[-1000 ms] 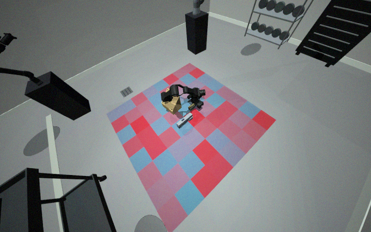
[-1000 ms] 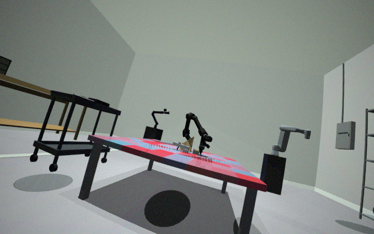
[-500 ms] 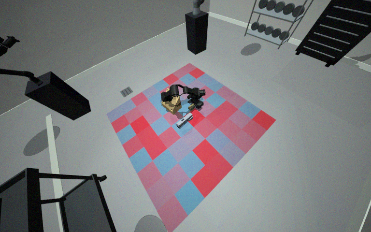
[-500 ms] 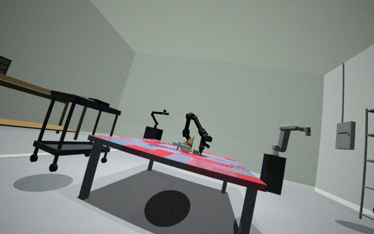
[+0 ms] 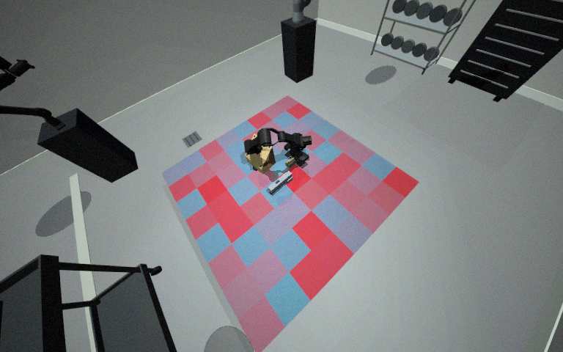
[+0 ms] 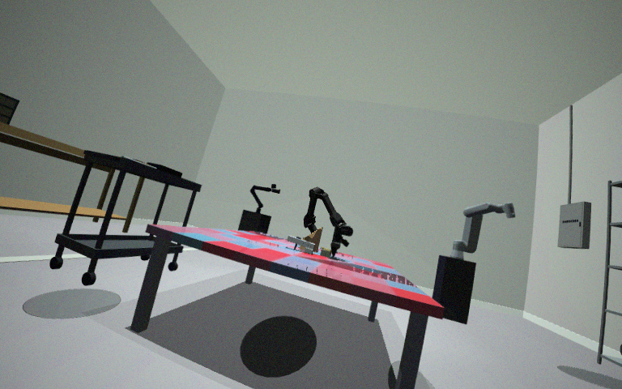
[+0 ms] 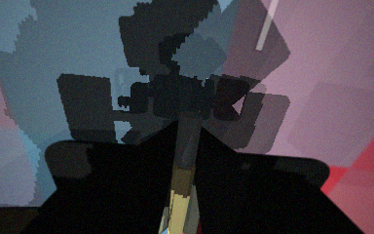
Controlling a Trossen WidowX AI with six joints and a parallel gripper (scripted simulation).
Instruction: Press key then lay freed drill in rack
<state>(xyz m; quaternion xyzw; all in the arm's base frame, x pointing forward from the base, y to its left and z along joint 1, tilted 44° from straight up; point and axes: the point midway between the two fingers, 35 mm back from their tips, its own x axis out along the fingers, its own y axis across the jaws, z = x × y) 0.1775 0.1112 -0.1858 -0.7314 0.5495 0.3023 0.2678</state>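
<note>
Grey walls and a pale floor surround one table [image 5: 328, 271] [image 6: 257, 256], its top patched in red, pink and blue, with four dark legs visible. One black arm [image 5: 264, 136] [image 6: 321, 197] stands bent over it, beside one tan wedge-shaped block [image 5: 260, 158] [image 6: 314, 237] on its left. One long pale grey piece [image 5: 280, 182] [image 6: 300, 244] lies nearer, and one small yellowish block [image 5: 289, 161] [image 6: 325, 252] sits just beside the gripper [image 5: 296, 160] [image 6: 334, 254] [image 7: 189, 123].

Pointing down low over the table, the claw's two fingers are clamped on something slim — apparently a strip [image 7: 178, 210], grey, brown and yellow in the wrist view. Whether that is the drill or the key cannot be told, nor can it be told which thing in view is the drill.

Two more arms stand behind on pedestals — one black [image 6: 257, 199], left, one grey [image 6: 471, 227], right. One four-wheeled cart [image 6: 109, 160] is at left; one wall rack [image 5: 408, 26] holds ten round weights, five per shelf.
</note>
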